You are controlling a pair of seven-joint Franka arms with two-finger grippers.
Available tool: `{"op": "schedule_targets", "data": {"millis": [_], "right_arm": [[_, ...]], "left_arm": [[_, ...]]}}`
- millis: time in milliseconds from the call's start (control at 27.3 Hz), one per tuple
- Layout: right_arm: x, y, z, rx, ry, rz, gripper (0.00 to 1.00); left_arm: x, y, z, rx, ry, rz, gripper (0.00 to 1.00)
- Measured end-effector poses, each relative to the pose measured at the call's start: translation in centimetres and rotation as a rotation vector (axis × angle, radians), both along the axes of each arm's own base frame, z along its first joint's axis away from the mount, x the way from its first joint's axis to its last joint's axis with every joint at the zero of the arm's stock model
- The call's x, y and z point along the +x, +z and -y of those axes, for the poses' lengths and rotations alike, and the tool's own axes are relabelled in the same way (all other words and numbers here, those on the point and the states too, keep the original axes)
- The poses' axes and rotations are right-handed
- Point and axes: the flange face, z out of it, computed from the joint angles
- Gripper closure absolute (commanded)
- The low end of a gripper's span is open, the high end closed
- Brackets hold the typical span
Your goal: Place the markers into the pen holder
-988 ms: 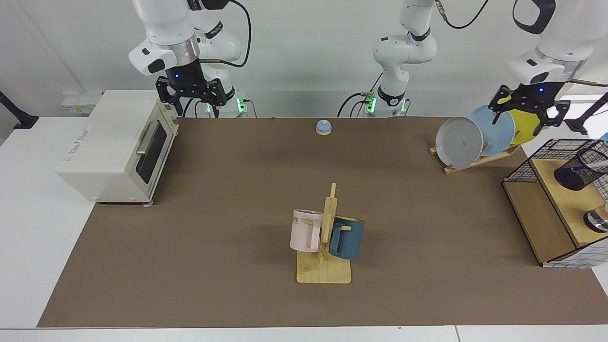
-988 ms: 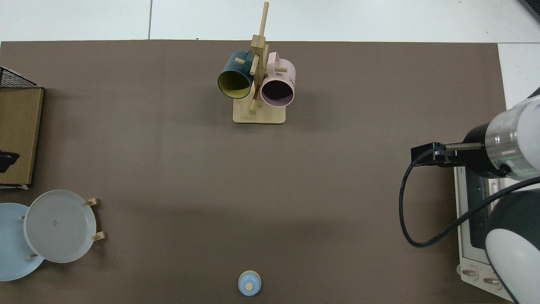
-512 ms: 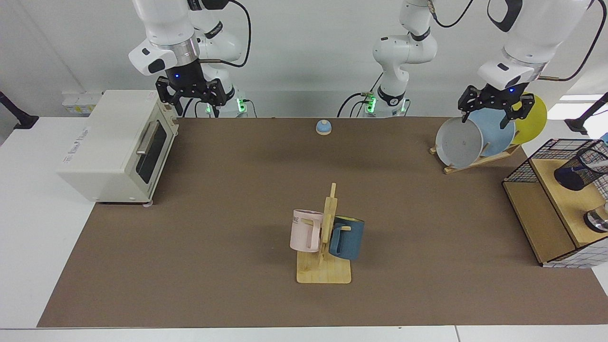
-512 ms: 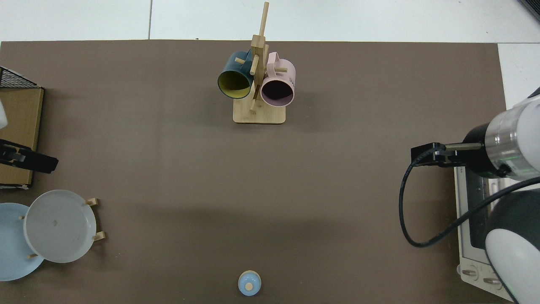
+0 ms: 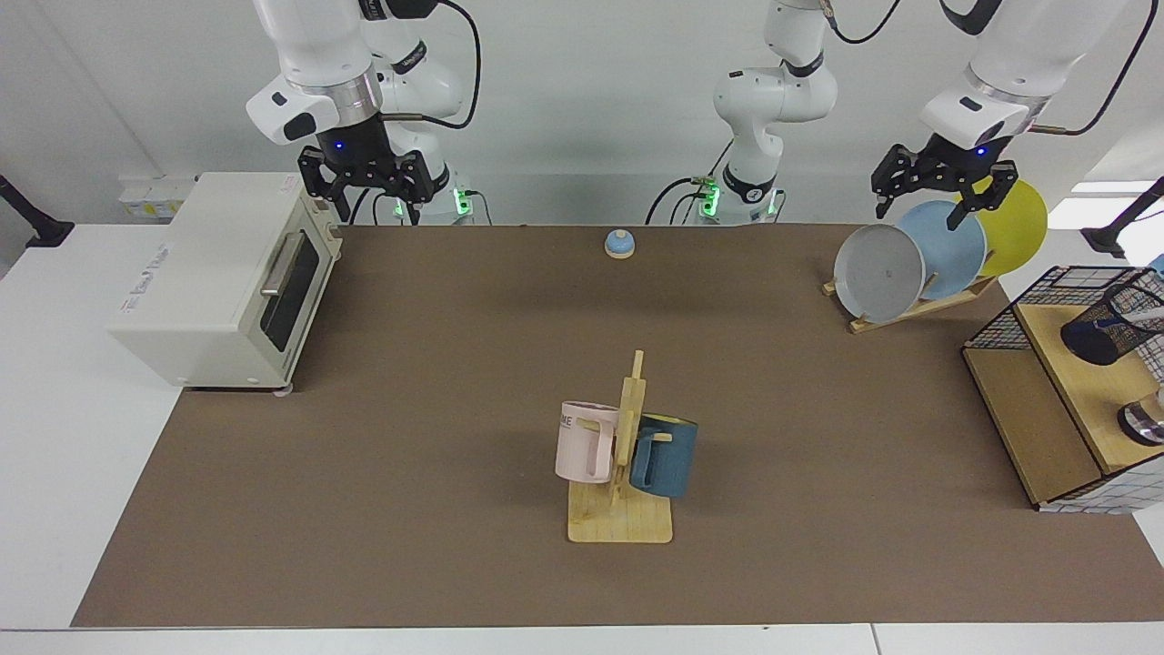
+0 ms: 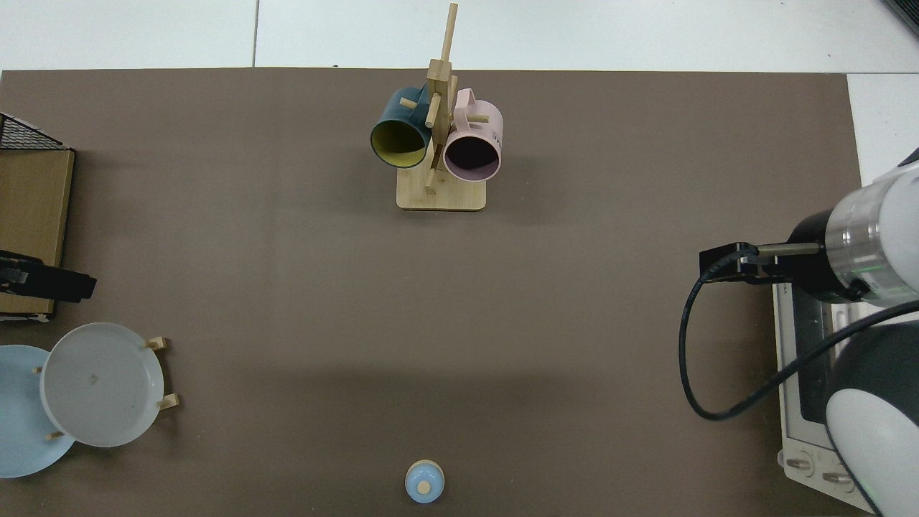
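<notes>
When set against a second ago, shows the left end effector (image 5: 939, 189) higher and further along the tabletop's (image 5: 436, 382) robot-side edge, away from the large black wire basket (image 5: 993, 329) with its wooden shelf at the end of the tabletop. Now hangs over the wooden rack of grey, pale blue and yellow plates (image 5: 914, 264), fingers spread apart and holding nothing. Counts as a withdrawal, not an approach.

Leaves the small black wire-mesh pen holder (image 5: 1103, 329) on the shelf inside the basket, well apart from that end effector. Shows a slim white barrel (image 5: 1148, 313) at the holder's mouth, cut off by the view's edge; probably the white marker, already dropped in, though too little of it visible to be sure. No other marker anywhere on the tabletop.

Suggests the placing step finished and the arm heading to rest, with nothing left to fetch.

Keeps the right end effector (image 5: 367, 189) waiting above the white toaster oven (image 5: 214, 282) at the opposite end, fingers apart and empty, unmoved over the same second. Leaves the wooden mug tree (image 5: 623, 473) with pink and dark blue mugs near the front edge untouched.
</notes>
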Motion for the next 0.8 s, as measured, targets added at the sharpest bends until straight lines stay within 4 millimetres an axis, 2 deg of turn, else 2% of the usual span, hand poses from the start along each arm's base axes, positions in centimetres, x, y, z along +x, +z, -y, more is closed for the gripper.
{"op": "schedule_targets", "data": {"millis": [183,402,805], "right_arm": [[0.0,0.0,0.0,0.0,0.0,0.0,0.01],[0.0,0.0,0.0,0.0,0.0,0.0,0.01],[0.0,0.0,0.0,0.0,0.0,0.0,0.01]], "left_arm": [[-0.1,0.7,-0.8,-0.001,0.015,0.004,0.0],[-0.1,1.3,-0.7,-0.001,0.014,0.009,0.0],[1.3,1.8,-0.4,0.001,0.009,0.012,0.0]]}}
